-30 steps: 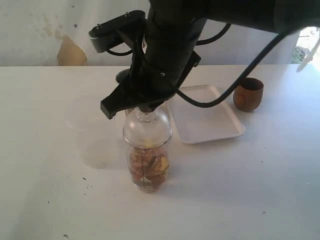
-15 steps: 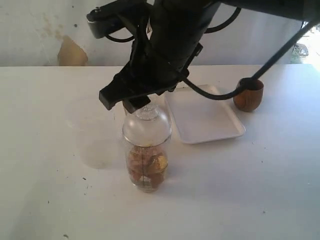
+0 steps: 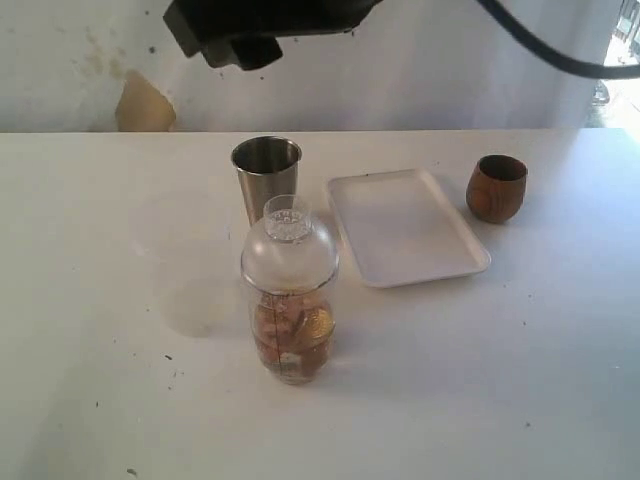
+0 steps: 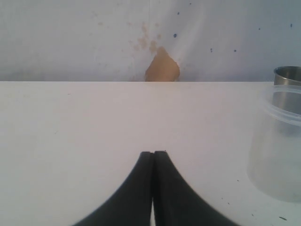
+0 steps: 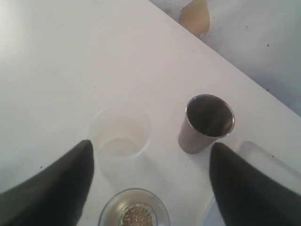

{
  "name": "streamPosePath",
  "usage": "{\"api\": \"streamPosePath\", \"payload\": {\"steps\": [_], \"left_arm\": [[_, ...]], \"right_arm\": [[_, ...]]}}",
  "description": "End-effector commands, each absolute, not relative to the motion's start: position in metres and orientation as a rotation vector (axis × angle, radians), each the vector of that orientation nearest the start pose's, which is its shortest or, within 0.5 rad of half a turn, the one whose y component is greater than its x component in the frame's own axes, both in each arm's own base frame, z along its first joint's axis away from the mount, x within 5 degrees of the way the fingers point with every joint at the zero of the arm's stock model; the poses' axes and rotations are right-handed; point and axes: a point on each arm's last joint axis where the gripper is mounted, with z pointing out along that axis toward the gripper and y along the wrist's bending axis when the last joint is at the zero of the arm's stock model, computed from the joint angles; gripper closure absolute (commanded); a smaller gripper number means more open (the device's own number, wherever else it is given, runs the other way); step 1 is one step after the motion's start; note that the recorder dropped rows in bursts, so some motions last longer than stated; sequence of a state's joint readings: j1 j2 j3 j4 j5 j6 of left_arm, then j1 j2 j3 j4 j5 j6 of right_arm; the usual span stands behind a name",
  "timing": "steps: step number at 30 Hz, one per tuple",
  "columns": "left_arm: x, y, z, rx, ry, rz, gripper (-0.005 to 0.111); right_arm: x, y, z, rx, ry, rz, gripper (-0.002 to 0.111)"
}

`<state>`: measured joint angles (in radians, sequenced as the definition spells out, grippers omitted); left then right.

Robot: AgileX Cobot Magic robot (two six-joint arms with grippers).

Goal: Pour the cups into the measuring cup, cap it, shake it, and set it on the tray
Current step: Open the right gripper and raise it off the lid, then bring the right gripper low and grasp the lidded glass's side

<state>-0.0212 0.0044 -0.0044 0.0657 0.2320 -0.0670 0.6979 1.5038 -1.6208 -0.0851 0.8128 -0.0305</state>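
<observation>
The measuring cup [image 3: 291, 335] stands on the white table, holding brown and golden pieces, with a clear domed lid [image 3: 289, 252] on top. Behind it is the steel tumbler [image 3: 266, 172]. The tray [image 3: 405, 228] lies to its right, and the wooden cup [image 3: 497, 187] stands beyond the tray. My right gripper [image 5: 151, 145] hangs open high above the capped measuring cup [image 5: 134, 210], holding nothing; in the exterior view it [image 3: 222, 42] shows at the top edge. My left gripper [image 4: 153, 153] is shut and empty, low over bare table, and is hidden in the exterior view.
A faint unmarked translucent cup [image 5: 120, 131] stands left of the measuring cup, next to the steel tumbler [image 5: 206, 123]. The left wrist view shows this translucent cup [image 4: 277, 141] close by. A wall with a brown patch [image 3: 142, 105] runs along the table's back edge.
My right gripper has opened, left the top of the domed lid and risen well clear. The lid stays seated on the measuring cup. The left gripper has not changed.
</observation>
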Motion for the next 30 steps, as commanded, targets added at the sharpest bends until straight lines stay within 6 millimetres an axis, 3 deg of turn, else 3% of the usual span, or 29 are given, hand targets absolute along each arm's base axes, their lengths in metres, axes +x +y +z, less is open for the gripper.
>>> {"api": "streamPosePath", "payload": {"steps": [1, 2, 7, 10, 16, 18, 21, 25, 30], "left_arm": [[0.056, 0.0, 0.192, -0.001, 1.716, -0.014, 0.107], [0.056, 0.0, 0.192, -0.001, 1.716, -0.014, 0.107], [0.056, 0.0, 0.192, -0.001, 1.716, -0.014, 0.107], [0.056, 0.0, 0.192, -0.001, 1.716, -0.014, 0.107], [0.056, 0.0, 0.192, -0.001, 1.716, -0.014, 0.107], [0.056, 0.0, 0.192, -0.001, 1.716, -0.014, 0.107], [0.056, 0.0, 0.192, -0.001, 1.716, -0.014, 0.107], [0.056, 0.0, 0.192, -0.001, 1.716, -0.014, 0.107], [0.056, 0.0, 0.192, -0.001, 1.716, -0.014, 0.107]], "right_arm": [[0.262, 0.213, 0.428, -0.822, 2.019, 0.274, 0.016], [0.262, 0.213, 0.428, -0.808, 2.016, 0.284, 0.003], [0.258, 0.21, 0.428, -0.863, 1.988, 0.258, 0.003], [0.242, 0.199, 0.414, -0.806, 1.802, 0.311, 0.003], [0.2, 0.169, 0.329, -0.749, 1.582, 0.393, 0.003], [0.192, 0.164, 0.312, -0.724, 1.54, 0.418, 0.003], [0.186, 0.159, 0.287, -0.7, 1.571, 0.443, 0.003], [0.179, 0.15, 0.239, -0.643, 1.58, 0.466, 0.003], [0.185, 0.148, 0.206, -0.586, 1.683, 0.44, 0.003]]}}
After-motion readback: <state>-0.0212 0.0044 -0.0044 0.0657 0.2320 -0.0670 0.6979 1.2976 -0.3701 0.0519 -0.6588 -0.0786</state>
